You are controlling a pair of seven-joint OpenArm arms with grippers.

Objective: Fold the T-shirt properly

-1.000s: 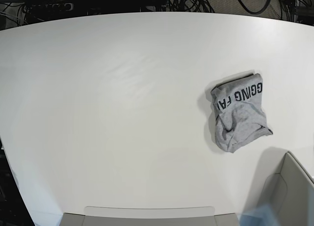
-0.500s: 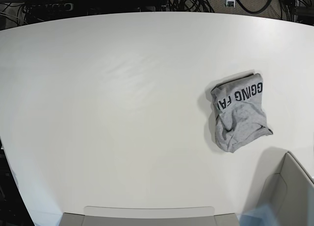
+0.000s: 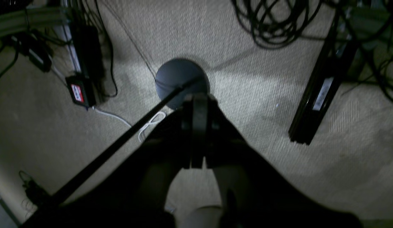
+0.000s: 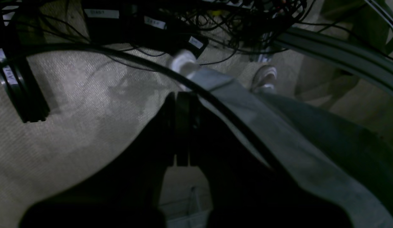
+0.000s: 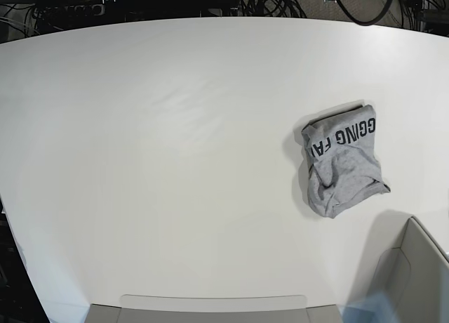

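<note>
Nearest the front edge of the counter point(image 5: 175, 196) there are only a grey bin rim along the middle and a grey box corner point(image 5: 414, 274) at the lower right. Just beyond it, on the right side of the counter, lies the T-shirt point(image 5: 342, 161), bunched into a small lumpy bundle with black lettering showing across its upper part. It lies by itself, nothing touching it.

It looks to me like light, limp cotton: it should sag and drape the moment it is lifted, and a pinch in the middle would likely take several layers at once. I would go for an outer edge or a free corner, such as the flap poking out at the bundle's lower right, and shake it open flat before any folding. It seems neither fragile nor slippery, though a loose fold could slide off a shallow grip.

Farther off, past the far edge, both arms hang over the carpeted floor point(image 3: 279, 79) among cables. The left end effector point(image 3: 195, 104) is pressed together on nothing, and so is the right end effector point(image 4: 180, 104), both well apart from the cloth.
</note>
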